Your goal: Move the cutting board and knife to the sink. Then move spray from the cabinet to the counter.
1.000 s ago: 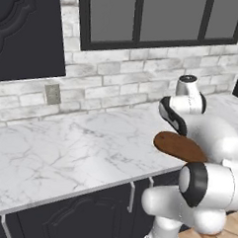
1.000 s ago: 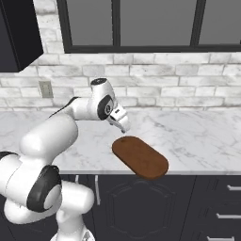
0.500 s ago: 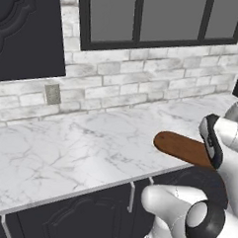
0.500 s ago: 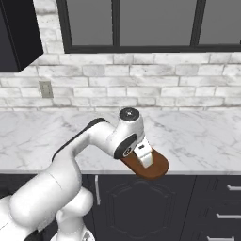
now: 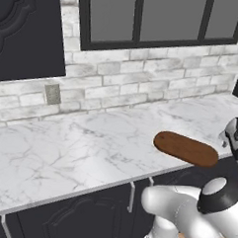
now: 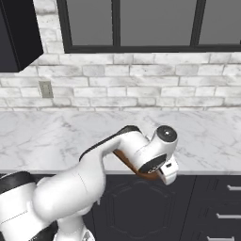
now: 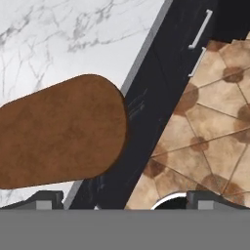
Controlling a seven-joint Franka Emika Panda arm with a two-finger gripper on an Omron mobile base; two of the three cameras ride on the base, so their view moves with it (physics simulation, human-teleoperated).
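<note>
The cutting board [image 5: 186, 148] is a brown oblong lying flat on the white marble counter [image 5: 80, 148], close to the front edge. In the hand view the cutting board [image 7: 58, 136] shows its rounded end reaching the counter's edge [image 7: 141, 53]. My gripper [image 7: 128, 199] is open and empty. It looks down past that end of the board, over the cabinet front and the floor, and touches nothing. In the right base view my wrist [image 6: 160, 155] hangs at the counter's front edge and covers most of the board [image 6: 123, 159]. The knife, sink and spray are out of view.
A brick backsplash with a wall outlet [image 5: 52, 93] and a dark-framed window [image 5: 161, 17] stand behind the counter. An ornate dark cabinet [image 5: 27, 27] hangs at the upper left. Dark base cabinets with bar handles [image 7: 200, 29] sit below the counter, above a brown tiled floor [image 7: 215, 122].
My arm has swung from above the counter behind the board, down and to the right, to the counter's front edge by the board's end. The gripper stayed open. The board has not moved.
</note>
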